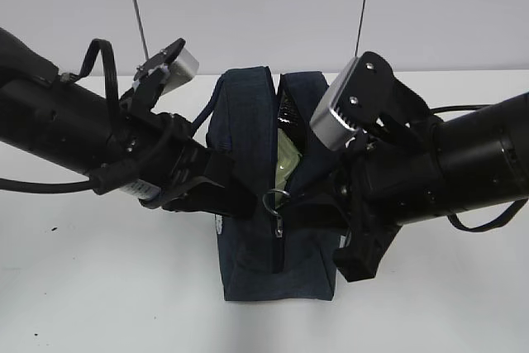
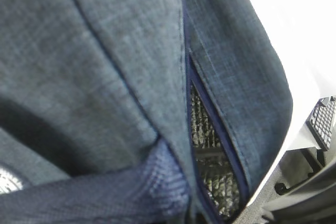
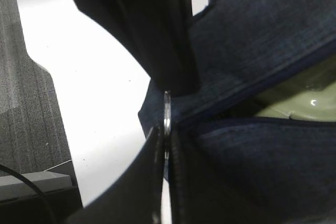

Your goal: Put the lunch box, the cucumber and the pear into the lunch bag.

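Your right tool is clamped on the silver ring pull of the lunch bag, upright on the tabletop; the lunch box sits inside. Your left tool is nearly shut.

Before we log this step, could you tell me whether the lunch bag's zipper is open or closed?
Partly open: the lunch bag gapes, showing foil lining and the green lunch box.

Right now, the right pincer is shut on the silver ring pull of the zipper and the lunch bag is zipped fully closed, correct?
Not quite. The right pincer is shut on the silver ring pull, but the lunch bag is not fully closed: the zipper gapes along the top. The right wrist view shows the sage-green lunch box through the gap, and the exterior view shows the same opening.
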